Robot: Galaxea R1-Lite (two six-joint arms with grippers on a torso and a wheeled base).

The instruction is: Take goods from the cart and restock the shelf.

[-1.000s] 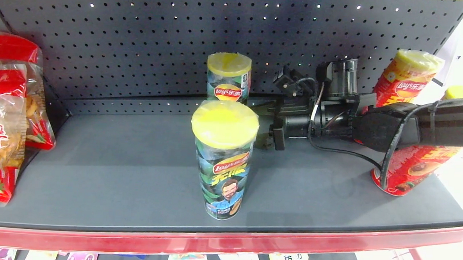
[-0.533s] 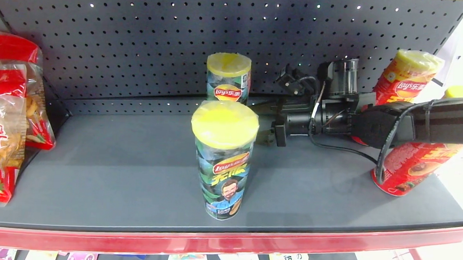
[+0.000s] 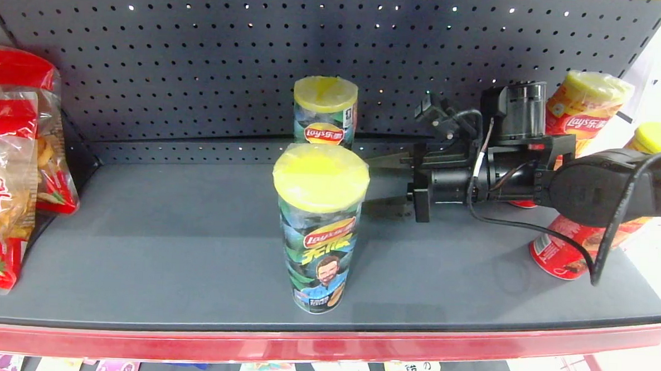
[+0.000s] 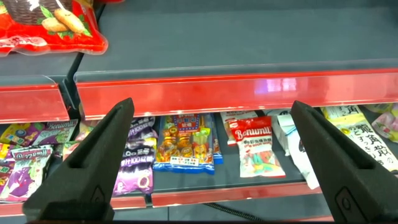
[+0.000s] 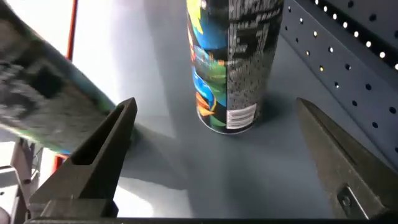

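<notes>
The front can point(image 3: 318, 229) and rear can point(image 3: 325, 110) stand upright on the shelf point(image 3: 183, 240), so restocking looks partly done. The right end effector point(image 5: 216, 106), spread and empty, faces the rear can, apparently clear of it; the left wrist view adds the left end effector point(image 4: 211, 104), likewise spread, before snack packets point(image 4: 186, 140) below.

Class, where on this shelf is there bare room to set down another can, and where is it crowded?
Widest bare patch: shelf floor between the snack bags and the front green can. A smaller one lies front right, between that can and the near red can. Crowded: right rear, around the right gripper, rear green can and far red can.
</notes>
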